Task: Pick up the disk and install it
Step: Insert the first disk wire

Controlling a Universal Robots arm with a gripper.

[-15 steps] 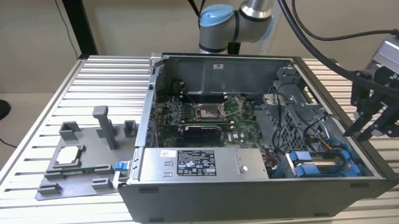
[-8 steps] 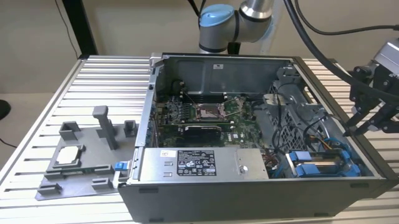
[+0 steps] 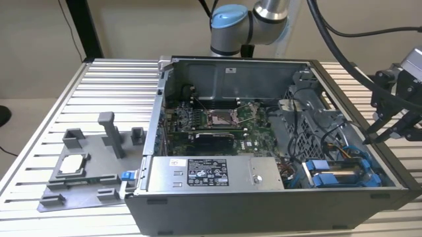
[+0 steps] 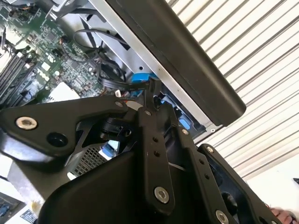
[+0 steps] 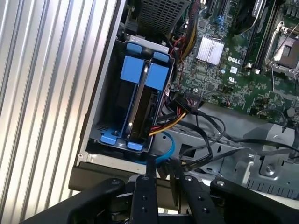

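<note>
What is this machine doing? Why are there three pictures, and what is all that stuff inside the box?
It is a robot arm with a gripper at its end, which works like a hand. One picture comes from a camera standing off to the side; the other two come from cameras riding near the arm's wrist. On the ribbed metal table stands an open computer case. Beside it, on the exterior view's left, lies a grey plastic holder with a small silver chip. The disk, silver in blue plastic, sits in a bay in the case's corner. The gripper hovers by that corner, and the disk is not in it.
</note>
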